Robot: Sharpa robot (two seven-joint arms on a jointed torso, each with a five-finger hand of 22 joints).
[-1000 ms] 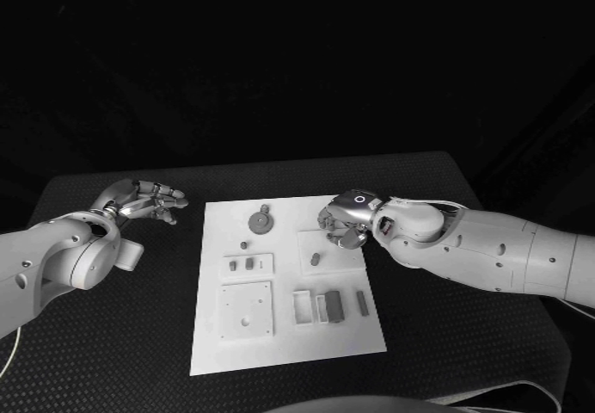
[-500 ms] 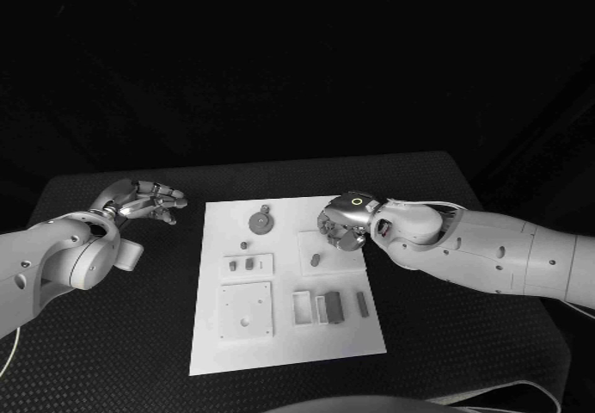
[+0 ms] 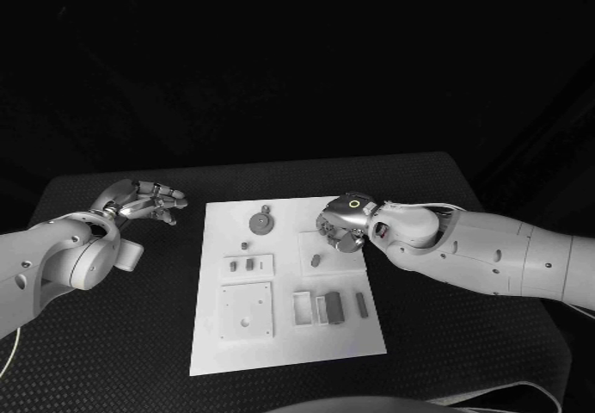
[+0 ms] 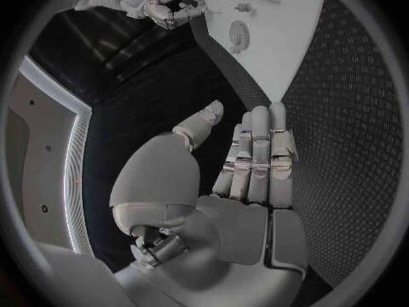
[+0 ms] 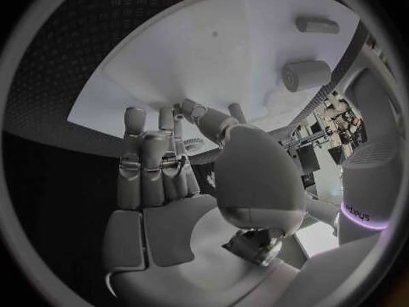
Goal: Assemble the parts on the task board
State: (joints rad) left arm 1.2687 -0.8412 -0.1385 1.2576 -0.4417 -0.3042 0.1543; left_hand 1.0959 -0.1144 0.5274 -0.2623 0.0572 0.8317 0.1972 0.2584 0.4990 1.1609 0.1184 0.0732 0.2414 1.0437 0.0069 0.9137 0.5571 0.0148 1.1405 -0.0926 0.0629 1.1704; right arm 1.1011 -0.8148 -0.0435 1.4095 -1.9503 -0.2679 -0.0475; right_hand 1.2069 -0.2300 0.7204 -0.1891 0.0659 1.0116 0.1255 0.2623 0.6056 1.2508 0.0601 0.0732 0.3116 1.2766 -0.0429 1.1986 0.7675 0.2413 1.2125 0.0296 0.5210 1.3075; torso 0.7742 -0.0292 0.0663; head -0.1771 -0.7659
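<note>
The white task board (image 3: 285,344) lies mid-table, also visible in the wrist views (image 4: 285,27) (image 5: 204,54). My right hand (image 3: 341,225) (image 5: 170,177) hovers over the board's far right part; thumb and fingers are part open, holding nothing. A round gear (image 3: 260,222) (image 4: 239,31) lies at the board's far middle. A small oval part (image 3: 316,257) lies just below the right hand. My left hand (image 3: 143,204) (image 4: 255,164) hovers off the board's far left corner, fingers straight, holding nothing.
On the board lie two small pieces (image 3: 242,264), a square plate (image 3: 246,308) and three oblong parts (image 3: 331,305). The right wrist view shows a short cylinder (image 5: 307,75) and an oblong piece (image 5: 317,25). Black table (image 3: 471,344) surrounds the board.
My right hand has shifted slightly left and turned a little over the board's far right part. The left hand has not moved.
</note>
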